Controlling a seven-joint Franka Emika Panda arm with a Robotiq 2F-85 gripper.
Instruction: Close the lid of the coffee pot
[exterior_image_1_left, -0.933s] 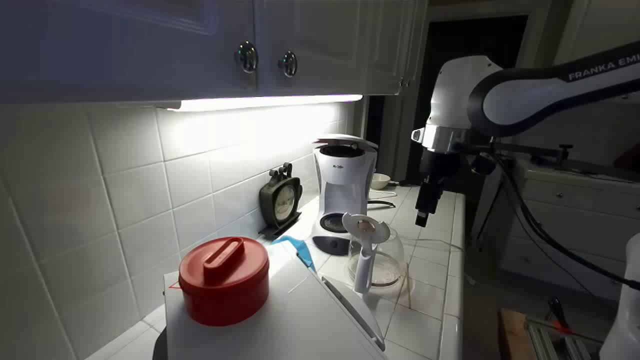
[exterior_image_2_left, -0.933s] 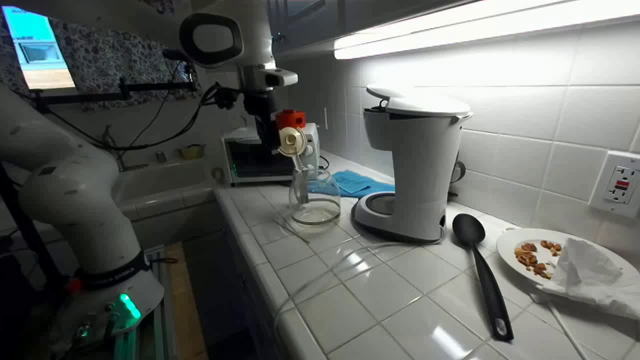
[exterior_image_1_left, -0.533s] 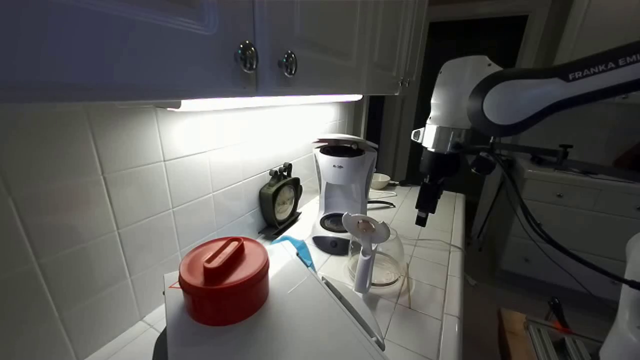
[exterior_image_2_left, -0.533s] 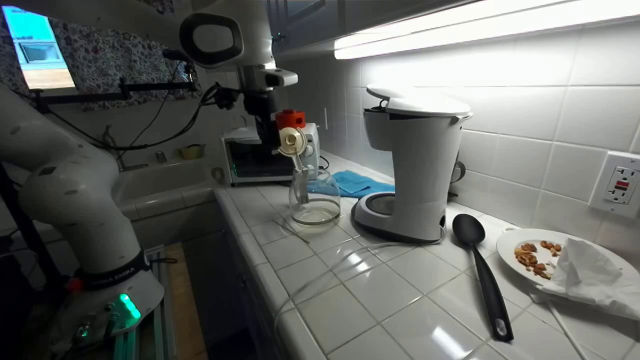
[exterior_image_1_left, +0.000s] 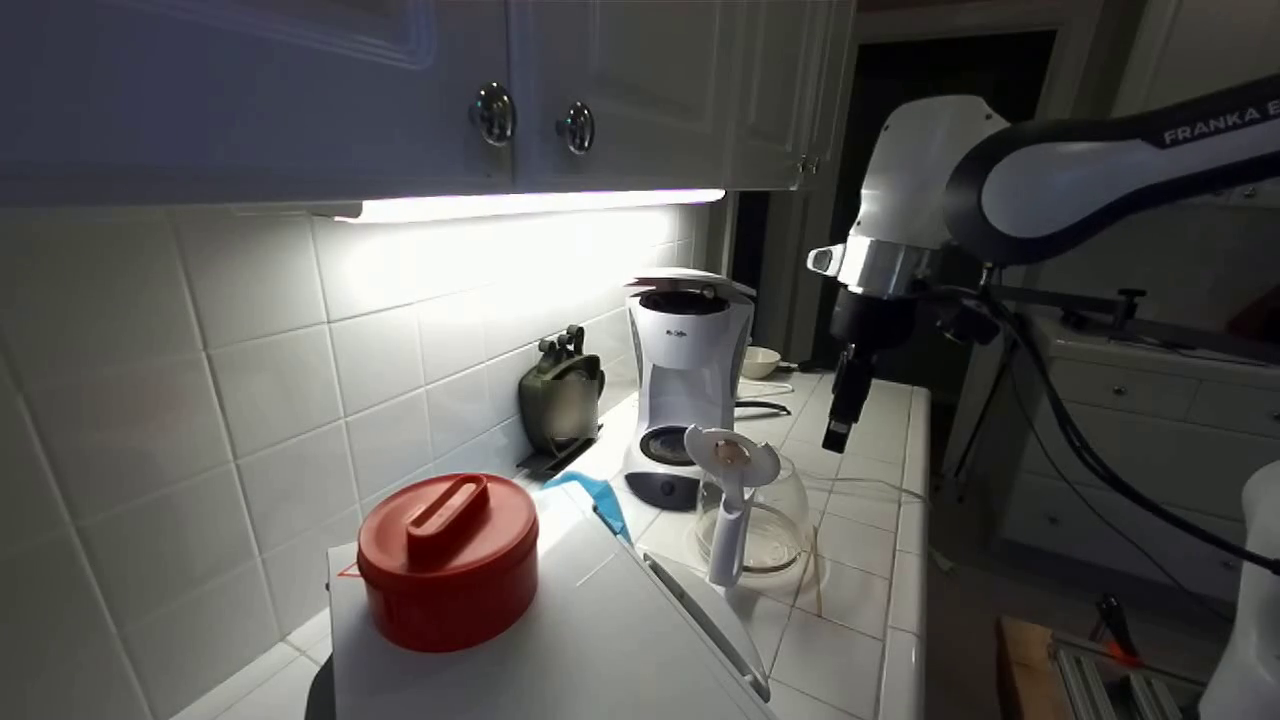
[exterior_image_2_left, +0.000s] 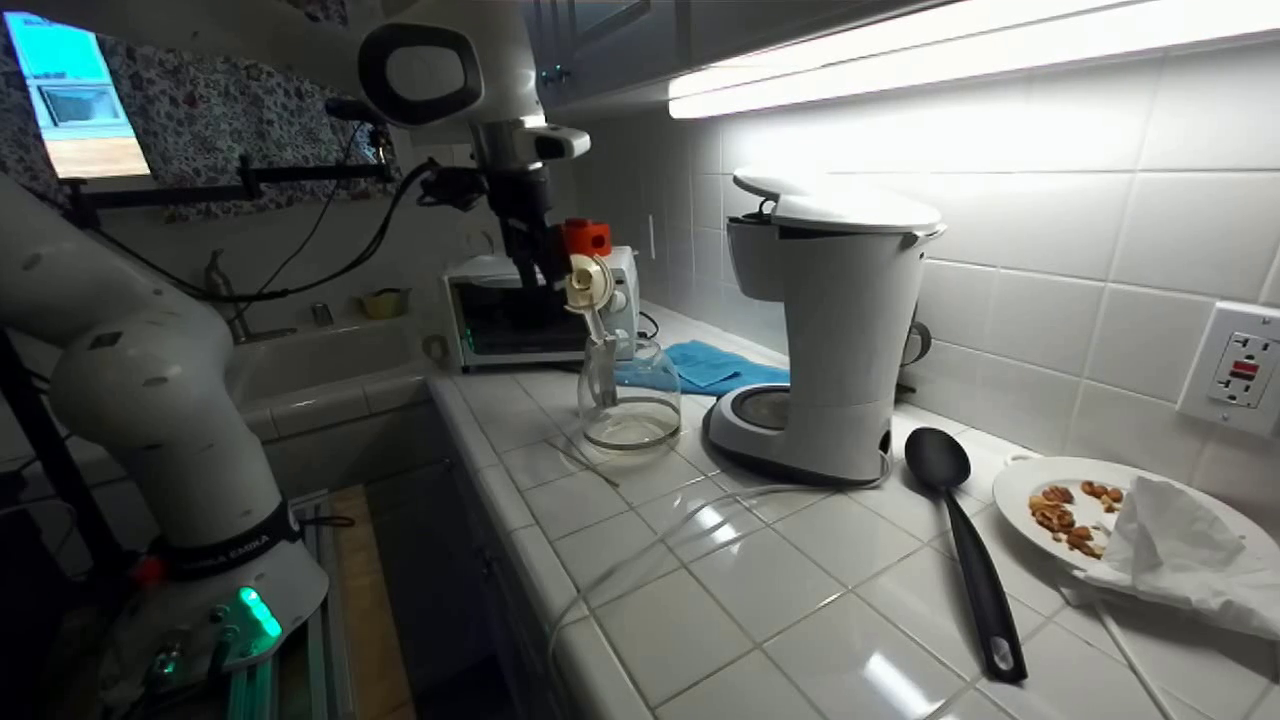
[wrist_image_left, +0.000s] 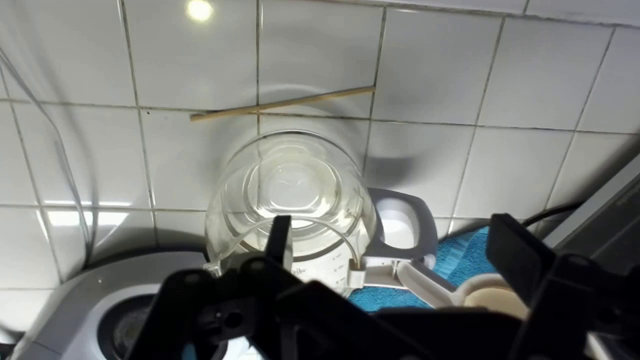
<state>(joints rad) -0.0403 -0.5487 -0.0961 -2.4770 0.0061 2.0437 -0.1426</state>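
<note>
The coffee pot is a clear glass carafe (exterior_image_1_left: 765, 535) with a light side handle (exterior_image_1_left: 730, 545), upright on the tiled counter in both exterior views (exterior_image_2_left: 632, 405). Its white lid (exterior_image_1_left: 733, 457) stands tipped up and open on its hinge above the handle; it also shows in an exterior view (exterior_image_2_left: 590, 284). In the wrist view I look down into the carafe (wrist_image_left: 295, 185). The lid (wrist_image_left: 492, 296) lies at lower right, partly hidden by a finger. My gripper (wrist_image_left: 400, 245) is open and empty, with its fingers above the pot. In the exterior views it hangs near the raised lid (exterior_image_1_left: 836, 436) (exterior_image_2_left: 543, 278).
The white coffee machine (exterior_image_1_left: 690, 370) stands beside the pot. A toaster oven (exterior_image_2_left: 540, 310) carries a red lidded container (exterior_image_1_left: 447, 560). A blue cloth (exterior_image_2_left: 710, 367), a thin wooden stick (wrist_image_left: 285, 103), a cord, a black spoon (exterior_image_2_left: 975, 560) and a plate (exterior_image_2_left: 1020, 490) lie on the counter.
My arm has risen slightly and the wrist has tilted and turned, so both fingers now show apart in an exterior view. The pot and its lid have not moved.
</note>
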